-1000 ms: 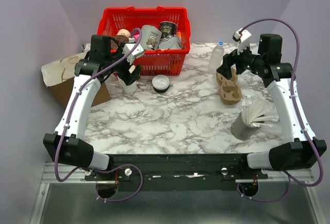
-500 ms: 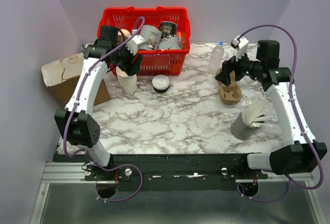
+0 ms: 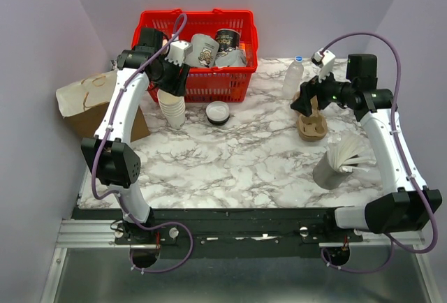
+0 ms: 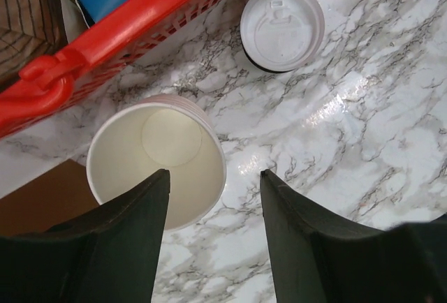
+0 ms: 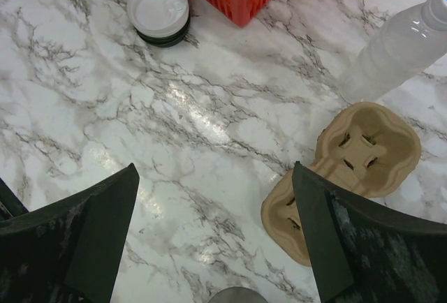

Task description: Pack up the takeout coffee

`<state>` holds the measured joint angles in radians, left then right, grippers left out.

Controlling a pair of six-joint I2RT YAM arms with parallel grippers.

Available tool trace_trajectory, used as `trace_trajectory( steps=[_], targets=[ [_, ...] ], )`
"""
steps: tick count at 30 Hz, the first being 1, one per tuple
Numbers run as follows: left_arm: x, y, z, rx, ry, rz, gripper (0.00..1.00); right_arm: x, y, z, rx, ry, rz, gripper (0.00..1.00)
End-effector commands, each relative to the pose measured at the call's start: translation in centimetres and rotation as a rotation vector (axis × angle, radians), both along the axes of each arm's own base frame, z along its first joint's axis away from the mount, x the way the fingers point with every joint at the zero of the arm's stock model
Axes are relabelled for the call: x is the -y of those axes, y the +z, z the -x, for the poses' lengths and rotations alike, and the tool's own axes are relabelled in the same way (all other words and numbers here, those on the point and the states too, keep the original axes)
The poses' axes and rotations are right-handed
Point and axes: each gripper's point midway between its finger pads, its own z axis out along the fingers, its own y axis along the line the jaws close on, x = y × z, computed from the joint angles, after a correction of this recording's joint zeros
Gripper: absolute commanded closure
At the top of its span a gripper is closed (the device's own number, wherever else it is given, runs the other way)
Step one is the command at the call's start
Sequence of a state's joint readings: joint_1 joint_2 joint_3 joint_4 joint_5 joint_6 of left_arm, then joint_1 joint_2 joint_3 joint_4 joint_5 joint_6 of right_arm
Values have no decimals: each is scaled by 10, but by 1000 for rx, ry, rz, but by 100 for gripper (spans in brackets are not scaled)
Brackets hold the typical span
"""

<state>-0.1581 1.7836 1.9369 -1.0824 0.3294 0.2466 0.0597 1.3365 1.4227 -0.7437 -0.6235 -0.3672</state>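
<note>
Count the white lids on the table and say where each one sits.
1. The white lid lies in front of the red basket, right of the stack of paper cups, resting on something dark. More lids may be hidden beneath it.

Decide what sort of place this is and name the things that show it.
Probably a robot test bench staged as a coffee counter: two arms bolted at a marble-patterned table, stacked paper cups, a cardboard cup carrier.

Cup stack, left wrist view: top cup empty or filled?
Empty. The cup stack stands upright and open, the top cup's bare bottom disc showing; the white lid lies apart on the marble table.
</note>
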Motion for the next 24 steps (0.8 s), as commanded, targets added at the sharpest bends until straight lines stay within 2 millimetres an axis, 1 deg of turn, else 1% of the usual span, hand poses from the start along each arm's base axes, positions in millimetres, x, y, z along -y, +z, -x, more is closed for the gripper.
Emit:
trace_trajectory(
  steps=[1, 5, 6, 8, 14, 20, 24],
  targets=[
    [-9, -8, 12, -72, 78, -26, 39, -6, 4, 1, -22, 26, -25, 0],
    [-10, -20, 16, -102, 74, -37, 46, -7, 5, -1, -27, 27, -32, 0],
    [-10, -21, 16, -109, 75, -38, 49, -7, 5, -1, -27, 25, -33, 0],
    [-10, -22, 15, -108, 74, -38, 51, -7, 5, -2, -27, 22, -31, 0],
    [-8, -26, 14, -125, 61, -33, 54, -5, 1, -2, -31, 16, -23, 0],
    [-5, -33, 19, -157, 53, -21, 58, -5, -3, -3, -40, 15, -21, 0],
    [-4, -34, 19, -161, 51, -16, 62, -5, -3, -4, -42, 14, -20, 0]
  ],
)
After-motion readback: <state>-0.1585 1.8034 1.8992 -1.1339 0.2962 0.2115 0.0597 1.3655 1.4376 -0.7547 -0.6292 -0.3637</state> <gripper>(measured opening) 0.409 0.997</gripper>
